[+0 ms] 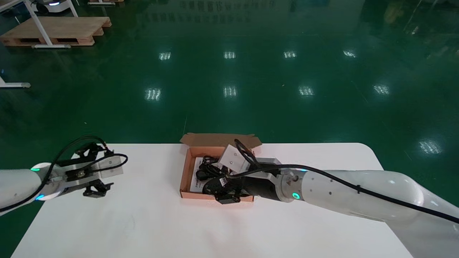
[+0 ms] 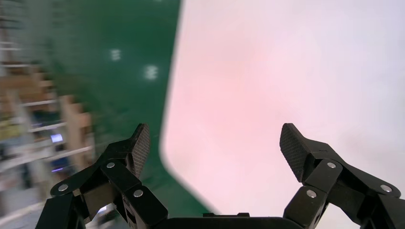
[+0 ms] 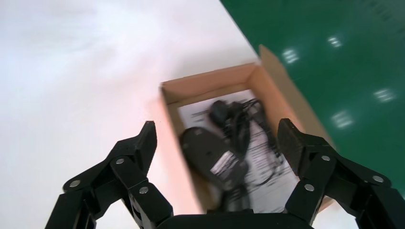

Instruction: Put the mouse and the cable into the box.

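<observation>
The white table fills the near half of the head view, with green floor beyond it toward 12 o'clock. My right arm reaches in from 4 o'clock across the table top toward the middle of the far edge. My left arm is moving at 9 o'clock, over the table's left edge. The open cardboard box sits at 12 o'clock against the far edge, its flap folded back toward the floor. A printed white sheet lines the bottom of the box. The black mouse lies inside on that sheet, at the end of the box nearest me. The black cable is also inside, bundled just beyond the mouse toward 12 o'clock and touching it. My right gripper hangs over the near end of the box, above the mouse, its two fingers spread wide and gripping nothing. In the head view this gripper overlaps the box's near wall. My left gripper points toward 3 o'clock over bare table, well apart from the box. The left wrist view shows the left gripper spread wide too, with nothing between its pads.
</observation>
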